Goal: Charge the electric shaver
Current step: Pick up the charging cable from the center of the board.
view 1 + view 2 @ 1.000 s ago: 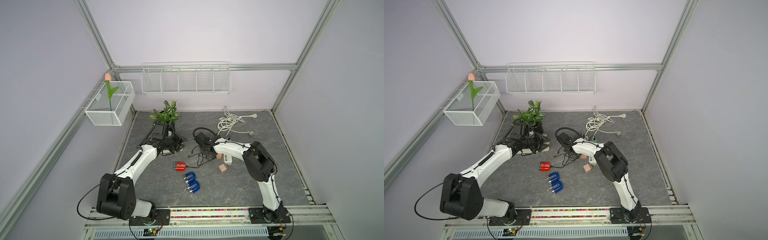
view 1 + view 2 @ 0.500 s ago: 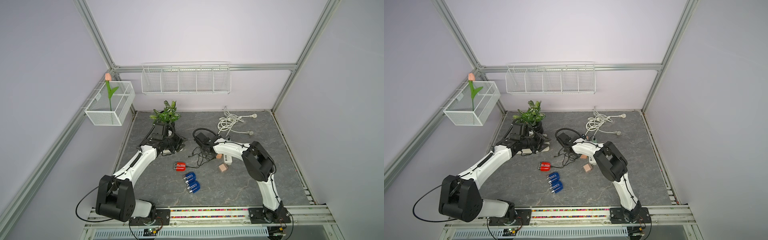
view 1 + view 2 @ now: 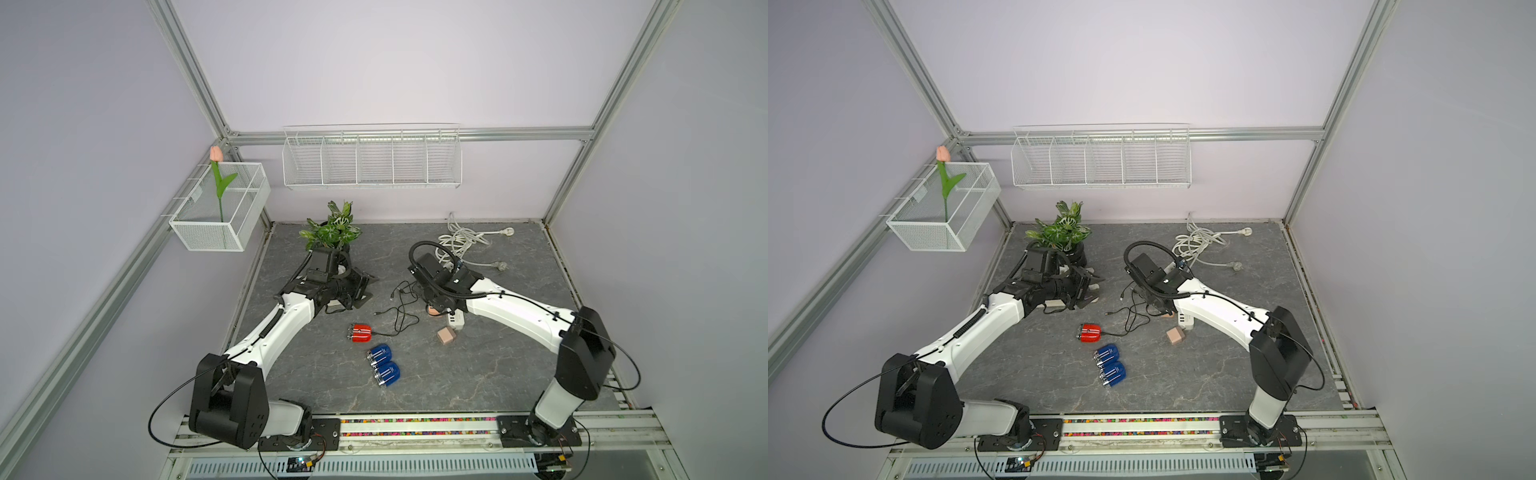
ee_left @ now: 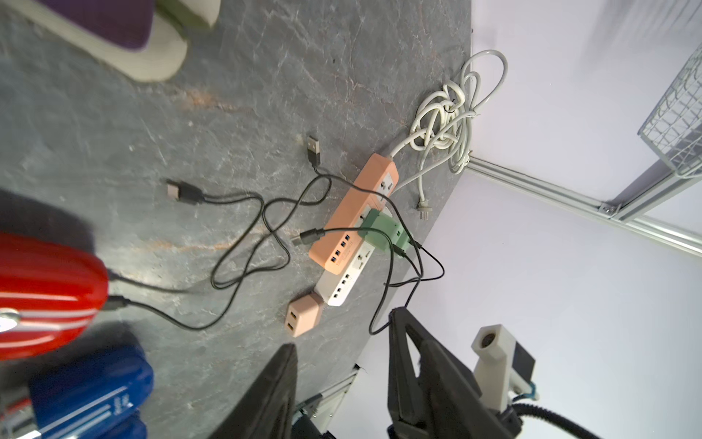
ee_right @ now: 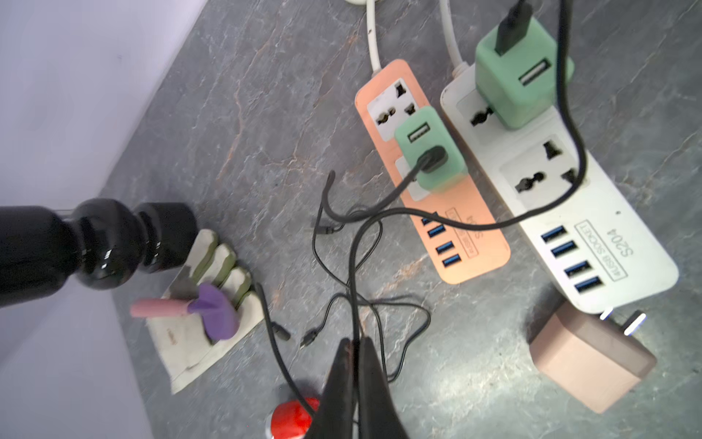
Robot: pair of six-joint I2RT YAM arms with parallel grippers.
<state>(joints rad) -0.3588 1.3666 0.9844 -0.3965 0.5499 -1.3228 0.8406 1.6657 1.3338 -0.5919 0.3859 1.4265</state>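
Three electric shavers lie mid-table: a red shaver (image 3: 359, 333) (image 3: 1090, 333) (image 4: 45, 292) with a black cable plugged into it, and two blue shavers (image 3: 379, 354) (image 3: 386, 373) in front of it. My right gripper (image 5: 353, 340) (image 3: 435, 308) is shut on a thin black cable (image 5: 355, 273) above the tangle of cables, beside the orange power strip (image 5: 433, 171) and the white power strip (image 5: 562, 197). Each strip carries a green adapter (image 5: 429, 156) (image 5: 520, 83) with a black plug in it. My left gripper (image 4: 343, 328) (image 3: 365, 286) stands open and holds nothing, left of the cables.
A loose pink adapter (image 5: 588, 357) (image 3: 445, 336) lies by the white strip's end. A beige ridged holder (image 5: 205, 304) with a purple item sits by the black plant pot (image 5: 95, 243). A white cord coil (image 3: 459, 239) lies at the back. Two loose USB plugs (image 4: 313, 146) (image 4: 178, 190) lie on the table.
My right gripper has shut on the black cable, and the right arm has drawn back toward the right. The left arm stays about where it was.
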